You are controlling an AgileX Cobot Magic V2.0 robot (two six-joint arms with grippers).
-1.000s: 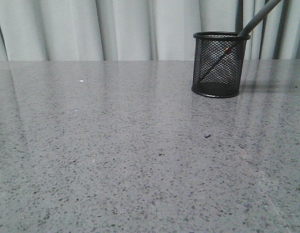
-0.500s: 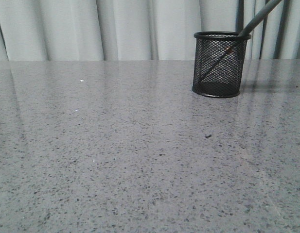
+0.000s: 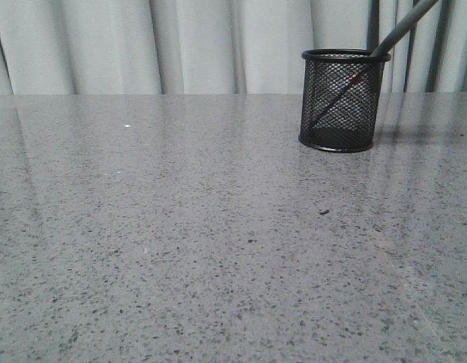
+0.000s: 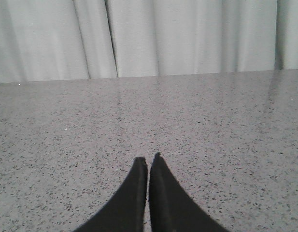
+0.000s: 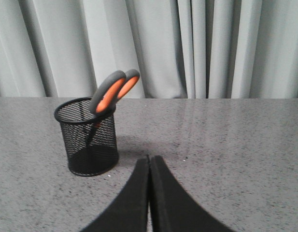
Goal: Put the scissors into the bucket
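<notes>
Scissors point(image 5: 111, 92) blades-down, leaning in bucket point(image 3: 343, 100), far right on desk point(image 3: 180, 227). Left claw point(image 4: 149, 162), right claw point(image 5: 149, 158) both pressed together, holding nothing.

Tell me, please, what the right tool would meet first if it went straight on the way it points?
Probably only the curtain behind the table. The right tool points past the bucket holding the scissors, which sit off to one side, though depth is unclear.
</notes>
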